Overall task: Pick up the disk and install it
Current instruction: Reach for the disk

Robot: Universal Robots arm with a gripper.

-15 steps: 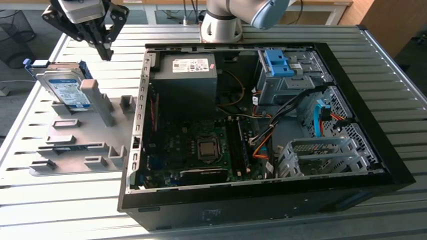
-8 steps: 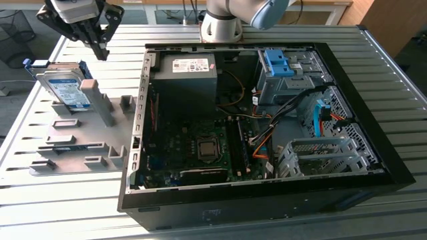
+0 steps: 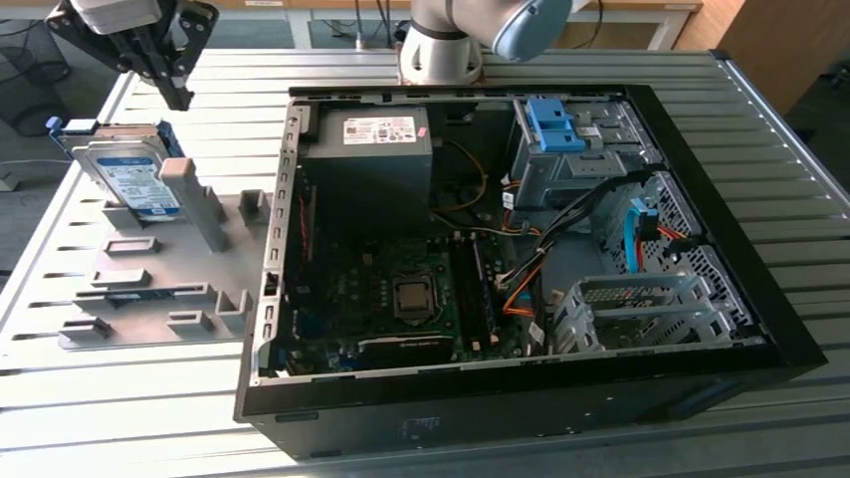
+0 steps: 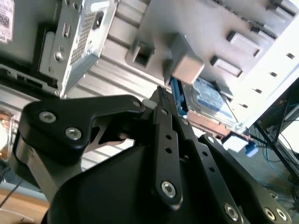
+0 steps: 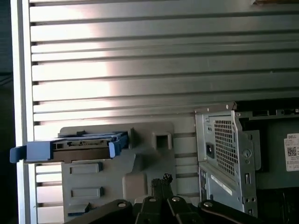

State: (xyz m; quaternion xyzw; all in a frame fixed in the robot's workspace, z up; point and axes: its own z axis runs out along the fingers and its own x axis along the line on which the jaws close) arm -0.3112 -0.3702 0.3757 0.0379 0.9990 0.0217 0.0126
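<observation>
The disk [image 3: 126,177] is a silver drive with a white-and-blue label and blue side rails. It stands on edge in a slot of the grey holder [image 3: 159,294] at the exterior view's left. My gripper [image 3: 178,98] hangs above and a little behind the disk, apart from it, its two black fingers pressed together with nothing between them. In the second wrist view the shut fingertips [image 4: 161,92] point toward the disk [image 4: 210,100] beyond the holder's post. The first wrist view has the disk [image 5: 77,145] edge-on, off to one side of the gripper [image 5: 161,181].
An open black computer case [image 3: 743,329] lies on the slatted metal table [image 3: 159,418], with the motherboard, cables and a grey power supply [image 3: 372,159] inside. A blue bracket [image 3: 555,124] sits in the drive bay at the case's far corner. The arm's base [image 3: 445,50] stands behind the case.
</observation>
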